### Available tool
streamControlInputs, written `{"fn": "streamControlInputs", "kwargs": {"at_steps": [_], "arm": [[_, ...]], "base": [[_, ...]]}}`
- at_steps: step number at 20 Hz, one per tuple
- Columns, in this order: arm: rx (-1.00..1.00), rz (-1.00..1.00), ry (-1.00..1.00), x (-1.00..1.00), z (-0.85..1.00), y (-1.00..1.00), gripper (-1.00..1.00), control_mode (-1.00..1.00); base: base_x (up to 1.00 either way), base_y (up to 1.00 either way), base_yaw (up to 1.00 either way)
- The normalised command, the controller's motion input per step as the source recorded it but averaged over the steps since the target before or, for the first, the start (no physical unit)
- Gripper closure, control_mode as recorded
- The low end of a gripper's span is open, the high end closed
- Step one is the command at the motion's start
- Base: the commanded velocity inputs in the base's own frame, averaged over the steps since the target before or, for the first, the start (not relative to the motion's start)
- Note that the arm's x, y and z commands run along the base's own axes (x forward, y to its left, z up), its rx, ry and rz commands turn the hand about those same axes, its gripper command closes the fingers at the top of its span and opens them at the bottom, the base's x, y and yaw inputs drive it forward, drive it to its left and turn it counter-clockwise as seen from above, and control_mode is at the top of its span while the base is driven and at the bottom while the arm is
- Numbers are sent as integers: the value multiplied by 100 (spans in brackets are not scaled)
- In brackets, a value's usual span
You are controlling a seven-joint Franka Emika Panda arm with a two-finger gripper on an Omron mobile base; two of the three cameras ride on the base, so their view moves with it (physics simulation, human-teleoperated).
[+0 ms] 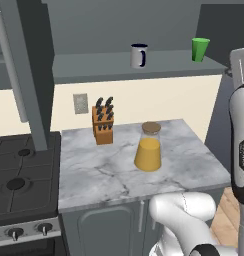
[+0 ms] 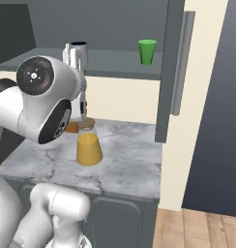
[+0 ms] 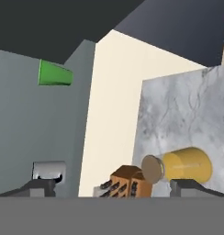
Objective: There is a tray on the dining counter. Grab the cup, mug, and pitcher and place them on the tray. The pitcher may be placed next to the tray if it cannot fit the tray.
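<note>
Nearest to the base, on the short marble counter (image 1: 99, 170) over the grey cabinet, the pitcher (image 1: 148, 147) stands upright with orange liquid inside and a round brown lid on top. Behind it, to its left and closer to the wall, a wooden knife block (image 1: 103, 121) stands on the same counter, apart from the pitcher. Left of the counter is a dark stove (image 1: 19, 180). Further back and higher, a grey shelf (image 1: 94, 67) runs along the wall. On this shelf the mug (image 1: 139, 55) stands upright, and the green cup (image 1: 199, 49) stands well apart from it, to the right. The gripper (image 3: 114, 187) has its jaws spread wide and holds nothing; in the hand view one fingertip (image 3: 38, 187) lies near the mug and the other near the pitcher.
</note>
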Motion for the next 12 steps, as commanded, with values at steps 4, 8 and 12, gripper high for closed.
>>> {"fn": "streamControlInputs", "kwargs": {"at_steps": [4,8,12], "arm": [[1,0,-8,5,19,-33,-100,-100],[4,-1,-2,19,27,-30,-100,-100],[6,-7,0,36,27,-24,-100,-100]], "base": [[0,0,0],[0,0,0],[0,0,0]]}}
